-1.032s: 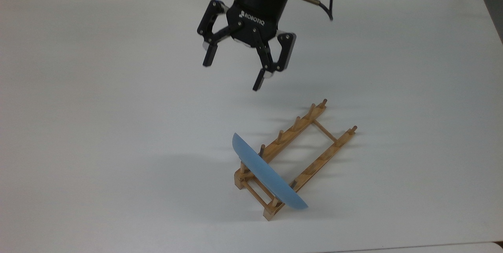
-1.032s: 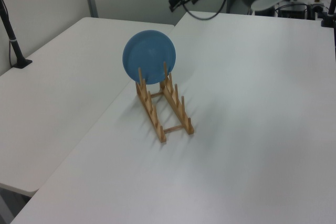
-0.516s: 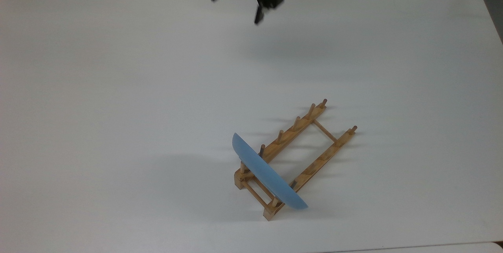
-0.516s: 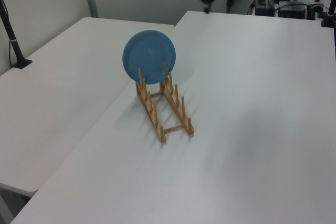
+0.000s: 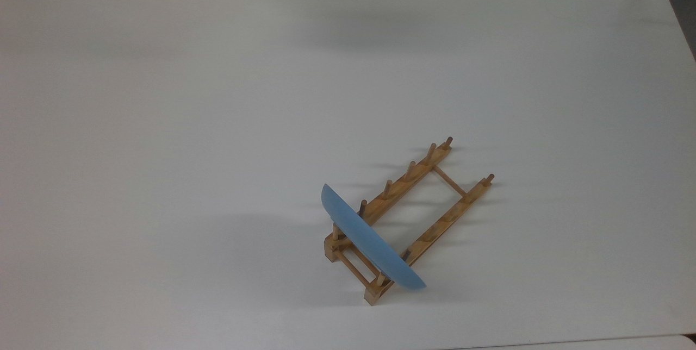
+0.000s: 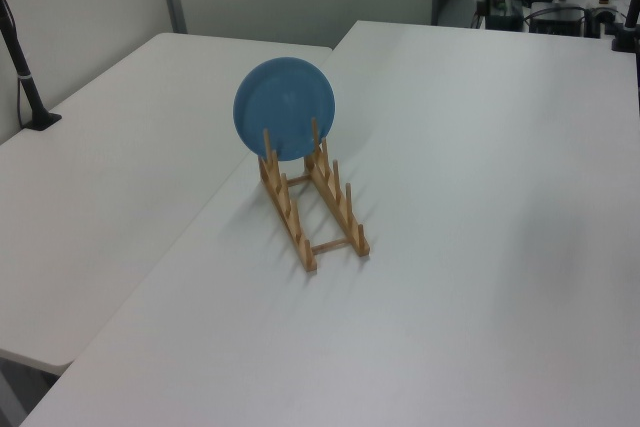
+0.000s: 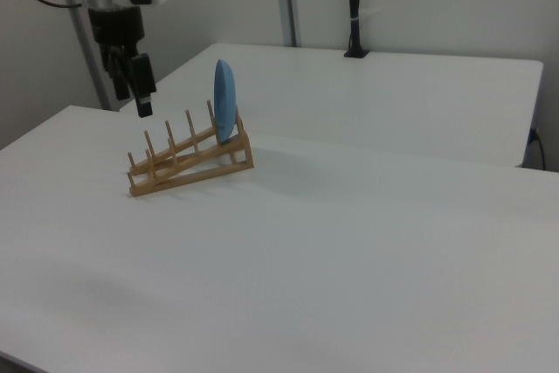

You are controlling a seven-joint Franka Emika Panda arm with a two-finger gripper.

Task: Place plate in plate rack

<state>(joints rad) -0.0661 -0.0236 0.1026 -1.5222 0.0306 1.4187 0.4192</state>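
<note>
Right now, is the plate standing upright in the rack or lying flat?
Upright: the plate stands on edge between pegs at one end of the plate rack.

The white counter carries the wooden plate rack; the light-blue plate stands on edge between its end pegs.

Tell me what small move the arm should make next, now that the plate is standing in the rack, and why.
Probably just keep clear and stop. The plate stands on edge between the pegs at one end of the plate rack, nearly upright in the right view, and nothing touches it. The gripper hangs above the table beyond the rack's far end, holding nothing, so the placing looks done.
</note>
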